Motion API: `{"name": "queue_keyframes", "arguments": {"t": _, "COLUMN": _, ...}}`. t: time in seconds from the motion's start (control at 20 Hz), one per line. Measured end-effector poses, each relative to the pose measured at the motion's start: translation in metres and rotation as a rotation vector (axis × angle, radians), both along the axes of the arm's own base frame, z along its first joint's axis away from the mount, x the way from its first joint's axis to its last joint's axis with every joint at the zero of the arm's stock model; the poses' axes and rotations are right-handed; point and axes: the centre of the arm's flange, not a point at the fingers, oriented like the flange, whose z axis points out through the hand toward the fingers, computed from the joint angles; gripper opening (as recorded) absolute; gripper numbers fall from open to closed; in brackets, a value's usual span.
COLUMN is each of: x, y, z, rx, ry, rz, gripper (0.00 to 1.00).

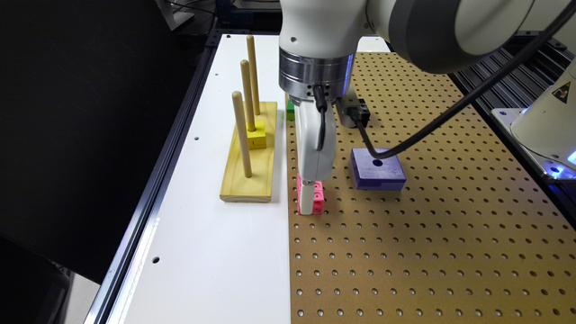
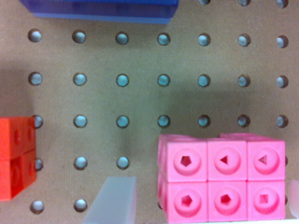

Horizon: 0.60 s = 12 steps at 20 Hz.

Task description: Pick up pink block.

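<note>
The pink block [image 1: 318, 198] rests on the brown pegboard [image 1: 405, 252], close to its seam with the white tabletop. In the wrist view the pink block [image 2: 222, 184] shows two rows of three studded cubes. My gripper [image 1: 308, 200] is lowered down to the board around it. In the wrist view my gripper [image 2: 203, 205] is open and straddles the block. One pale finger [image 2: 114, 200] stands a small gap away from the block's side, and the other finger [image 2: 295, 198] just shows at the frame's edge by the opposite side.
A flat purple block with a hole [image 1: 377, 168] lies just to the exterior view's right of the gripper. An orange studded block [image 2: 16, 156] sits near the pale finger. A yellow wooden base with three pegs [image 1: 249, 157] and a yellow cube [image 1: 256, 135] stands on the white tabletop. A green block [image 1: 290, 110] lies behind the arm.
</note>
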Motion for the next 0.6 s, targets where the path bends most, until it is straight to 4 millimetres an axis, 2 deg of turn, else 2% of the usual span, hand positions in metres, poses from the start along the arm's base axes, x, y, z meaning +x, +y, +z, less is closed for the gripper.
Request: {"name": "queue_keyframes", "arguments": {"t": 0.6, "x": -0.0011, "y": -0.0002, "z": -0.0048, "rx": -0.001, "ry": 0.009, "rz": 0.0, "gripper": 1.0}}
